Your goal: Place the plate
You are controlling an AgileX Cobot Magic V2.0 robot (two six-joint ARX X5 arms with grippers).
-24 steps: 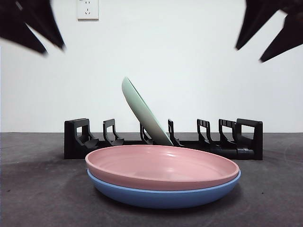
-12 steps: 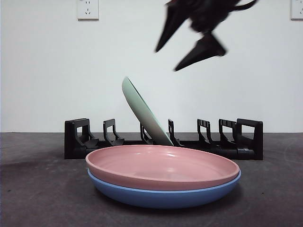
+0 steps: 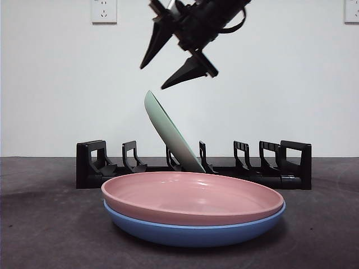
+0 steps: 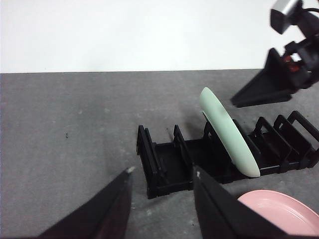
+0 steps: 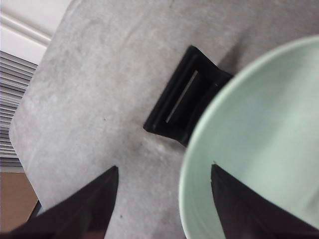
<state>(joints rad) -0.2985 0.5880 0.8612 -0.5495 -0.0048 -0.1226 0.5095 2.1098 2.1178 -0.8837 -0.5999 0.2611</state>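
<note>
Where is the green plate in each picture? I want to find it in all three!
Front view: the green plate leans in the middle of the black rack, behind the pink plate.
Left wrist view: it stands tilted in the rack, right of center.
Right wrist view: its pale green face fills the right side, very close.
Shared landmark: the black rack, seen in all three.

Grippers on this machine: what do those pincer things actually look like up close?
Each gripper ends in two matte black jaws, flat and tapering to pointed tips like wedges. The right gripper shows a blocky black body with a looping black cable and a silver-grey camera on top. The left gripper shows only its two dark jaws.
</note>
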